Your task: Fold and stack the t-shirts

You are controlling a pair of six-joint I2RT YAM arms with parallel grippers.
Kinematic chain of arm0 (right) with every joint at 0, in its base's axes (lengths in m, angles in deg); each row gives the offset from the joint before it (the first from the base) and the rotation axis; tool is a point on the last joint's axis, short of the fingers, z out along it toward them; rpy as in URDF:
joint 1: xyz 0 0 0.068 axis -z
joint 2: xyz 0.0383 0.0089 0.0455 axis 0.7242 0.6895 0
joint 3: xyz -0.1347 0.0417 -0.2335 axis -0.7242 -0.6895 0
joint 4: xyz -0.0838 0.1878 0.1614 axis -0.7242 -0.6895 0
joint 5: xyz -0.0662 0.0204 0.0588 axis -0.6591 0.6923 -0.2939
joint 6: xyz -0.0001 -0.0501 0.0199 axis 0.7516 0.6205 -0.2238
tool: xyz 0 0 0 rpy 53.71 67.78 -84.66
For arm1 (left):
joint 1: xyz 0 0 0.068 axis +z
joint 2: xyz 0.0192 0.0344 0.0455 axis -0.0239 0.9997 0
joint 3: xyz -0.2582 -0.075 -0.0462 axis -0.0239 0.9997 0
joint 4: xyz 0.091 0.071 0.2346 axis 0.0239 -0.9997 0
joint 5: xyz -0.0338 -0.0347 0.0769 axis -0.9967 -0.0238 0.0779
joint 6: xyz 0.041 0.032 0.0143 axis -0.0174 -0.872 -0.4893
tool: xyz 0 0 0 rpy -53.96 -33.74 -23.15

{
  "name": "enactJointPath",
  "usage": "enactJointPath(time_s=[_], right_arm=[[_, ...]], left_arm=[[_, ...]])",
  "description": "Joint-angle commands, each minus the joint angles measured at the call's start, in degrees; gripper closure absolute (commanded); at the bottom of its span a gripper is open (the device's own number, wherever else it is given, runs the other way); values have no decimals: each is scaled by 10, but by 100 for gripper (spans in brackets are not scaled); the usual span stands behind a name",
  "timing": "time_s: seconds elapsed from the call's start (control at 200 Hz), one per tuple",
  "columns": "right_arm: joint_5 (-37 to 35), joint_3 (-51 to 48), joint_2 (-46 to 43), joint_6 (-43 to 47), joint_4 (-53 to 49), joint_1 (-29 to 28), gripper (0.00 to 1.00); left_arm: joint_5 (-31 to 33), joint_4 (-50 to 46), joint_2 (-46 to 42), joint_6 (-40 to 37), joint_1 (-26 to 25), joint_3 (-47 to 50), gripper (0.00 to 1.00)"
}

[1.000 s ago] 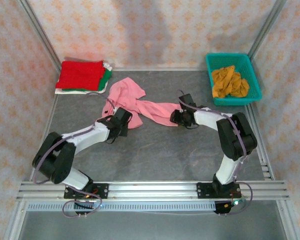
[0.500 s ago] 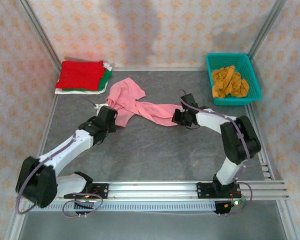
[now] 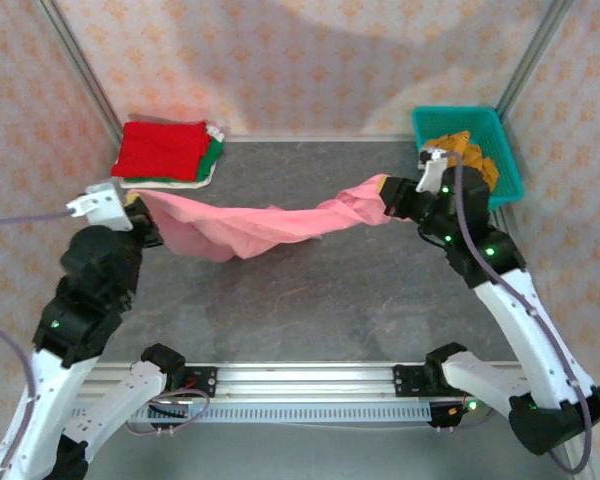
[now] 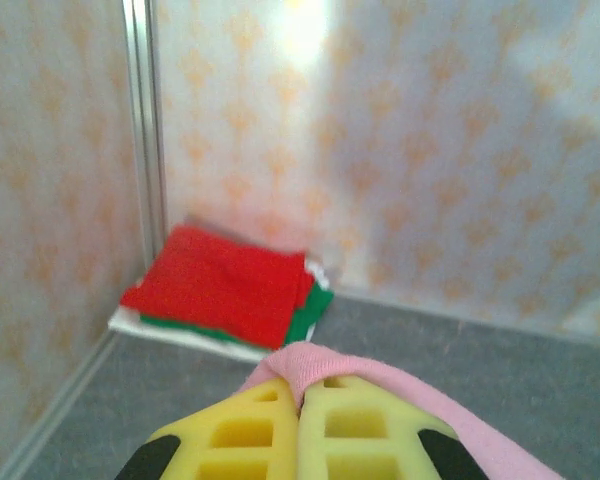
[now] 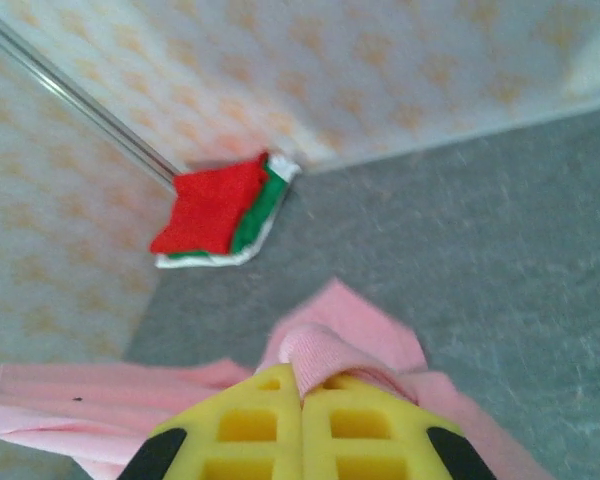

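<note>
The pink t-shirt [image 3: 270,222] hangs stretched in the air between both arms, sagging in the middle above the table. My left gripper [image 3: 140,210] is shut on its left end, where a pink fold [image 4: 305,362] sticks out between the yellow fingers [image 4: 245,430]. My right gripper [image 3: 388,195] is shut on the other end, a pink bunch [image 5: 325,350] pinched between its fingers [image 5: 365,425]. A folded stack with the red t-shirt [image 3: 162,148] on top, then green [image 3: 212,155] and white [image 3: 165,182], lies in the back left corner. The mustard-orange t-shirt [image 3: 470,150] lies crumpled in the basket.
The teal lattice basket [image 3: 505,165] stands at the back right, close behind my right wrist. Patterned walls and metal posts close in the grey table [image 3: 310,300] on three sides. The folded stack [image 4: 225,290] [image 5: 220,215] shows in both wrist views.
Both arms have risen and spread apart, lifting the pink t-shirt off the table and pulling it taut. The right gripper closed on the shirt within the last second.
</note>
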State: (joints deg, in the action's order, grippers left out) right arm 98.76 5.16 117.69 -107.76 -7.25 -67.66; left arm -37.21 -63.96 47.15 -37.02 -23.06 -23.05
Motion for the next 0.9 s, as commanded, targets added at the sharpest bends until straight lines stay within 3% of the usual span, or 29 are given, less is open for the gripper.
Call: enactJointPath(time_s=[0.0,0.17,0.31,0.365,0.44,0.515,0.621,0.741,0.896], right_arm=[[-33,44,-3,-38,-97,3,100],[-38,31,21,-109,-89,2,100],[-79,-4,76,-130,-55,14,98],[-64,-26,103,-162,-25,46,86],[-31,-67,143,-196,49,86,83],[16,-88,201,-219,101,118,65],[68,-104,253,-216,140,134,57],[68,-142,223,-130,138,98,57],[-12,-190,146,-44,23,-36,58]], left_arm=[[-3,-19,-6,-65,4,-50,100],[-21,7,19,-70,4,-60,100],[-7,46,40,-72,4,-3,100],[-2,71,41,-70,4,31,100],[-4,99,45,-62,4,72,100],[-7,118,59,-44,4,108,100],[-22,135,84,-17,4,149,100],[-21,152,95,13,4,191,100],[-10,137,97,43,4,217,100]])
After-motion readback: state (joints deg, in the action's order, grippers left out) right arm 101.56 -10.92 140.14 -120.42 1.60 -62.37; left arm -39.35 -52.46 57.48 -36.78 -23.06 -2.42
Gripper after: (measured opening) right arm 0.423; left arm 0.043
